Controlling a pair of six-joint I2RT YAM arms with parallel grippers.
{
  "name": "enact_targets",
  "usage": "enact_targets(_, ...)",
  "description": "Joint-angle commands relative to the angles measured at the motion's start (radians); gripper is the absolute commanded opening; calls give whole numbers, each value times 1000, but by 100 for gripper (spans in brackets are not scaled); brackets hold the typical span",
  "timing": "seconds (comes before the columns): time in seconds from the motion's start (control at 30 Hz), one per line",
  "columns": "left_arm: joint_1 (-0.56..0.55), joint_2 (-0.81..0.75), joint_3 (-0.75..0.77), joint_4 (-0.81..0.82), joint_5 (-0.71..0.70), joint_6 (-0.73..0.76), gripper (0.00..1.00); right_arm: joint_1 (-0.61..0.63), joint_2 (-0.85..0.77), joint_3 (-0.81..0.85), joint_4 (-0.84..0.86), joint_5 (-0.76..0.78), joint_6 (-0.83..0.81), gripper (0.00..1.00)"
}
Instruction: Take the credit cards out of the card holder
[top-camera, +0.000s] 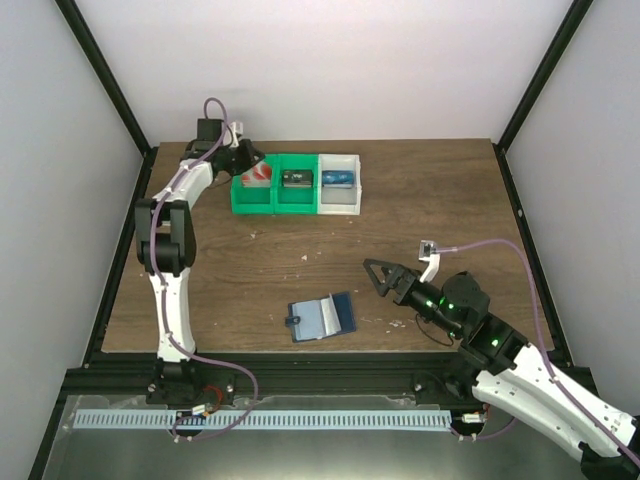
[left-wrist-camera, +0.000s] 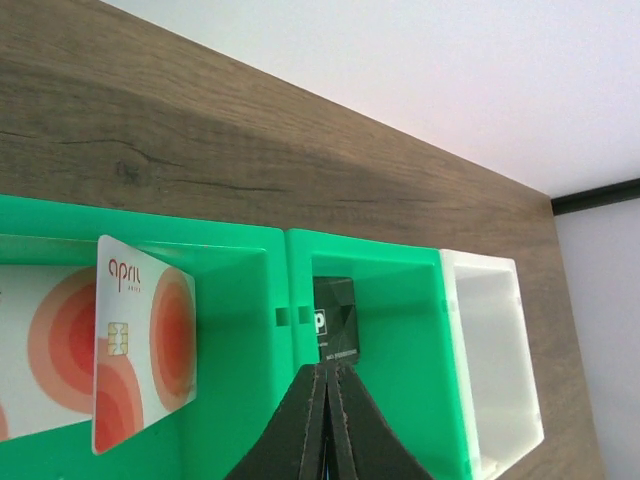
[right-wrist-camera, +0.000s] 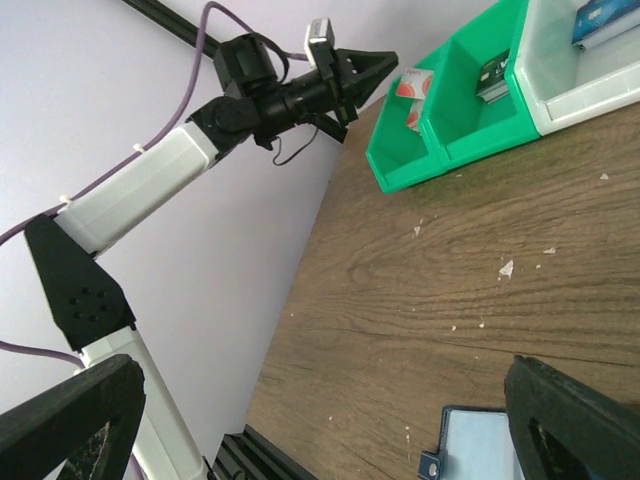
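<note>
credit cards (left-wrist-camera: 145, 340) already in left cell of green bin (left-wrist-camera: 240, 250), two visible. card holder (top-camera: 322, 317) lies open on counter (top-camera: 450, 190), pockets look empty. left claw (left-wrist-camera: 327, 372) pressed together, empty, over bin. right claw (top-camera: 378, 277) spread, near holder. task likely almost done.

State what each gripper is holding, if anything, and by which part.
Nothing. The left gripper is shut empty at the green bin; the right gripper is open and empty.

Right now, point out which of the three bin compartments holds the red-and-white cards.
The leftmost green compartment: the red-and-white credit cards stand in it. The middle green compartment holds a black item, and the white bin on the right holds a blue item.
</note>
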Motion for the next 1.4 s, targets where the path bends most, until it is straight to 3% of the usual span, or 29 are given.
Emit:
enact_targets(0.0, -2, 60, 37, -21, -76, 30, 3, -2, 4, 68, -20, 20, -33, 99)
enact_targets(0.3, 7, 108, 101, -100, -177, 82, 3, -2, 15, 89, -14, 37, -47, 100)
enact_targets(0.7, 11, 91, 113, -106, -150, 59, 6, -2, 0, 67, -30, 24, -29, 100)
enact_targets(0.83, 9, 23, 63, -119, -105, 46, 19, -2, 11, 65, -65, 15, -36, 100)
enact_targets(1.0, 8, -165, -137, -110, -70, 67, 41, -1, 41, 90, -136, -27, -35, 100)
enact_targets(1.13, 8, -348, -313, -104, -91, 94, 62, -2, 54, 105, -164, -72, -43, 100)
enact_targets(1.23, 8, -469, -438, -98, -82, 107, 85, -2, 67, 93, -163, -113, -46, 100)
enact_targets(1.37, 7, -633, -592, -100, -43, 114, 93, -2, 91, 88, -172, -143, -37, 100)
